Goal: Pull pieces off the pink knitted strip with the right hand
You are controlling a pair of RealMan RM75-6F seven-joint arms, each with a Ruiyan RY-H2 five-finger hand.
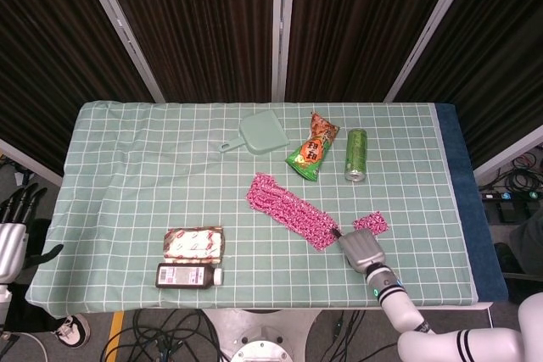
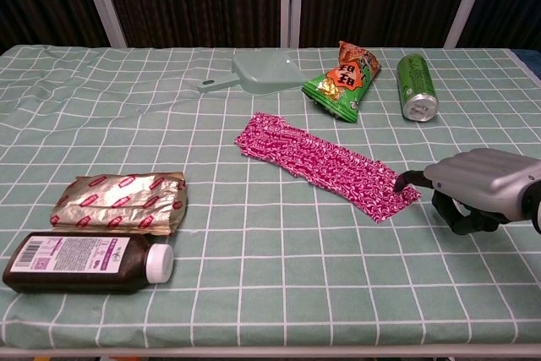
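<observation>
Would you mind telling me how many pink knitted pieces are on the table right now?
2: the long pink knitted strip lies mid-table, and a small pink piece lies just beyond the right hand. More may hide under that hand.

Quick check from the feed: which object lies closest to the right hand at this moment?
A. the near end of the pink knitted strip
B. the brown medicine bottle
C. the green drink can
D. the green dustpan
A: the right hand sits at the near right end of the pink knitted strip, a dark fingertip at its edge; the other three lie well away.
</observation>
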